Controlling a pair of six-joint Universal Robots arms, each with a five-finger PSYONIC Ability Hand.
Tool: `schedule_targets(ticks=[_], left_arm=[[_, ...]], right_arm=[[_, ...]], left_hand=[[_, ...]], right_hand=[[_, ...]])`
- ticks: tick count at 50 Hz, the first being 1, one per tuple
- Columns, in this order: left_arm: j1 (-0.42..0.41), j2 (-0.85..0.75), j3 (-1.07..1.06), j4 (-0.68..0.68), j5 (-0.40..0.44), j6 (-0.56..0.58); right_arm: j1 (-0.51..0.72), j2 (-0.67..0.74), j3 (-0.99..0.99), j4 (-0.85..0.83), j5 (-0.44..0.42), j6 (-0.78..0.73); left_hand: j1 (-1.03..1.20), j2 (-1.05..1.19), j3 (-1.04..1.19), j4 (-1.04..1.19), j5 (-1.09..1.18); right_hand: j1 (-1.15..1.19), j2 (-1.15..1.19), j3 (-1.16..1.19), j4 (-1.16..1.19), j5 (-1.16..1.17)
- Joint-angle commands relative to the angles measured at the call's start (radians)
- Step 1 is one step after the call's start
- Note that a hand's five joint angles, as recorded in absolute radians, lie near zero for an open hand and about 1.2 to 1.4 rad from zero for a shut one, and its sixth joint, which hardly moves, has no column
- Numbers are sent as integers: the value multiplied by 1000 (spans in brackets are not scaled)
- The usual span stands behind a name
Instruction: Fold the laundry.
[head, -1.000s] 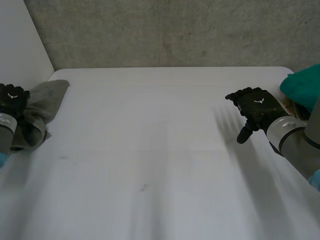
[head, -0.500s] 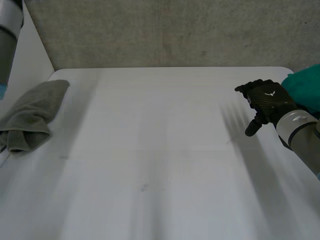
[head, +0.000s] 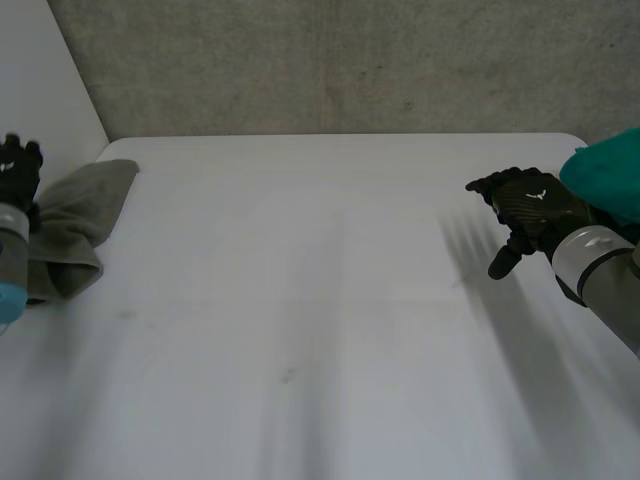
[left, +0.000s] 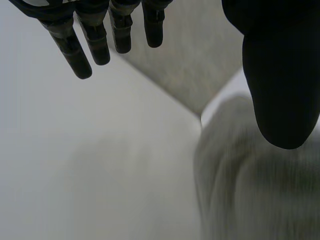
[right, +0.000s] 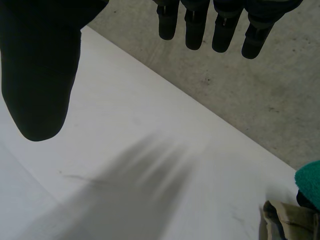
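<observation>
Since half a second ago, the left hand (head: 18, 165) is coming down again from high up and is now hanging just beside the grey towel (head: 85, 215). Its fingers (left: 75, 50) are spreading wide and straight, holding nothing. The towel is lying crumpled on the bench (head: 320, 320). The right hand (head: 530, 215) is hovering well apart from the towel, its fingers (right: 195, 30) also wide and holding nothing. A teal cloth (head: 605, 170) is lying still farther from the towel.
</observation>
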Motion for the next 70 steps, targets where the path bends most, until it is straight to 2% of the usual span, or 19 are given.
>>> schedule_targets(ticks=[1, 9, 12, 13, 14, 17, 24, 29, 36, 40, 41, 43, 44, 45, 46, 55, 58, 66, 70], left_arm=[[75, -121, 17, 45, 39, 101], [104, -192, 57, 96, 98, 141], [101, -195, 66, 96, 119, 126], [100, -193, 69, 96, 125, 121], [95, -181, 72, 94, 130, 109], [72, -115, 78, 88, 122, 62], [-37, 115, 121, 65, 105, -138], [-179, 250, 257, -14, 82, -293], [-360, 284, 463, -156, 32, -382], [-385, 261, 459, -189, 26, -381], [-385, 256, 447, -197, 27, -374], [-380, 243, 410, -219, 33, -362], [-364, 229, 366, -234, 39, -338], [-353, 221, 339, -239, 41, -322], [-341, 213, 316, -245, 41, -304], [-166, 140, 80, -185, 27, -181], [-120, 106, 51, -168, 35, -140], [20, -4, 9, -177, 44, 95], [61, -35, 23, -173, 52, 142]], right_arm=[[5, 7, 3, -2, 4, 0], [9, 10, 12, -15, 6, 0], [12, 10, 13, -18, 11, 0], [12, 11, 13, -18, 12, 0], [12, 10, 13, -18, 14, 0], [12, 8, 13, -18, 17, 0], [8, 1, 13, -20, 17, 0], [5, -9, 13, -20, 15, 3], [-11, -15, 13, -25, 12, 5], [-18, -13, 13, -25, 6, 5], [-20, -13, 13, -26, 4, 5], [-21, -12, 13, -26, 1, 3], [-23, -10, 10, -26, -2, 3], [-23, -10, 10, -26, -3, 3], [-23, -10, 10, -26, -3, 1], [-6, 19, 10, -26, -3, 0], [-3, 22, 10, -26, -3, 0], [2, 36, 12, -29, 0, -2], [5, 43, 12, -34, 0, -2]], left_hand=[[-10, -28, -34, -26, -46], [43, 25, 19, 28, 7], [570, 552, 546, 554, 534], [831, 813, 807, 815, 794], [1208, 1190, 1184, 1192, 1172], [1212, 1194, 1188, 1196, 1175], [1212, 1194, 1188, 1196, 1175], [1212, 1194, 1188, 1196, 1175], [1212, 1194, 1188, 1196, 1175], [1212, 1194, 1188, 1196, 1175], [1090, 1072, 1066, 1074, 1054], [633, 615, 609, 618, 597], [203, 186, 180, 188, 167], [48, 30, 24, 33, 12], [-10, -28, -34, -26, -46], [-10, -28, -34, -26, -46], [-10, -28, -34, -26, -46], [-10, -28, -34, -26, -46], [-10, -28, -34, -26, -46]], right_hand=[[-37, -33, -30, -27, -45], [-37, -33, -30, -27, -45], [-37, -33, -30, -27, -45], [-37, -33, -30, -27, -45], [-37, -33, -30, -27, -45], [-37, -33, -30, -27, -45], [-37, -33, -30, -27, -45], [-37, -33, -30, -27, -45], [-37, -33, -30, -27, -45], [-37, -33, -30, -27, -45], [-37, -33, -30, -27, -45], [-37, -33, -30, -27, -45], [-37, -33, -30, -27, -45], [-37, -33, -30, -27, -45], [-37, -33, -30, -27, -45], [-37, -33, -30, -27, -45], [-37, -33, -30, -27, -45], [-37, -33, -30, -27, -45], [-37, -33, -30, -27, -45]])
